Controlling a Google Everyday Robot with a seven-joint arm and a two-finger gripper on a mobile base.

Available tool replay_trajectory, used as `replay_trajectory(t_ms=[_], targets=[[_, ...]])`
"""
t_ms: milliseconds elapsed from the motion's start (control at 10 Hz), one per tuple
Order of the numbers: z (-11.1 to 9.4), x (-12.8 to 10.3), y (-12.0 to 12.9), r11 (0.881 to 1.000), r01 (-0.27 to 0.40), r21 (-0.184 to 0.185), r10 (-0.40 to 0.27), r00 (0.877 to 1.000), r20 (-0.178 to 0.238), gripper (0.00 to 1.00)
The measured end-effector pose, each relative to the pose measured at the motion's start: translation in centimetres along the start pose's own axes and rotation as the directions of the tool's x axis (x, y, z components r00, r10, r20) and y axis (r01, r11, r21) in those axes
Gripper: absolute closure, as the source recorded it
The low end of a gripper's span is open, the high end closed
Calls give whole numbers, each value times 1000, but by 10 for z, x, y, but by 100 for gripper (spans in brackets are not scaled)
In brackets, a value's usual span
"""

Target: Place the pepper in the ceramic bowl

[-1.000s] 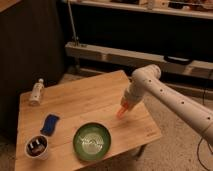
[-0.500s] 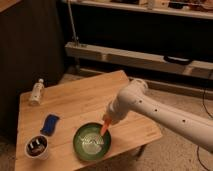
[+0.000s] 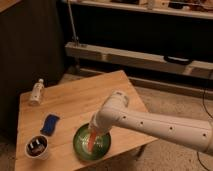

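Arm has swung further left since half a second ago: gripper [image 3: 95, 129] was at the bowl's right rim, now it sits over the bowl's middle. Pepper moved with it.

Gripper: at the end of the white arm [image 3: 150, 122], pointing down over the bowl [image 3: 80, 146]. Mostly hidden behind the wrist housing, so finger opening can't be read. Whether it holds the pepper or has let go — cannot tell.

Pepper [image 3: 91, 141]: directly below the gripper, long axis near vertical, tip tilted slightly left. Its top end meets the gripper; its lower end is inside the bowl's outline, over the pale shiny inside. Can't tell if the tip touches the glaze.

Bowl: under the gripper, on the worktop [image 3: 75, 102] near the front edge. Right part of the rim is covered by the arm.

Rest, relative to gripper:
- Blue sponge [image 3: 49, 124]: left, about level, flat on the worktop, apart from the bowl.
- White cup [image 3: 36, 146] with dark contents: further left and slightly nearer the camera, by the front-left corner.
- Small bottle [image 3: 36, 91]: far left and behind, near the back-left corner, well apart from everything else.

Behind the worktop: dark wall and metal shelf rails [image 3: 135, 55].
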Motion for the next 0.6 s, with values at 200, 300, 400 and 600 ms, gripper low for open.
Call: replay_trajectory(t_ms=[200, 300, 400, 600], targets=[[13, -2, -1, 1000, 13, -20, -13, 1000, 9, 26], [22, -2, 1, 1000, 13, -28, -12, 1000, 27, 21], [31, -3, 2, 999, 18, -32, -16, 998, 59, 20], [36, -3, 2, 999, 39, -23, -35, 991, 133, 20]])
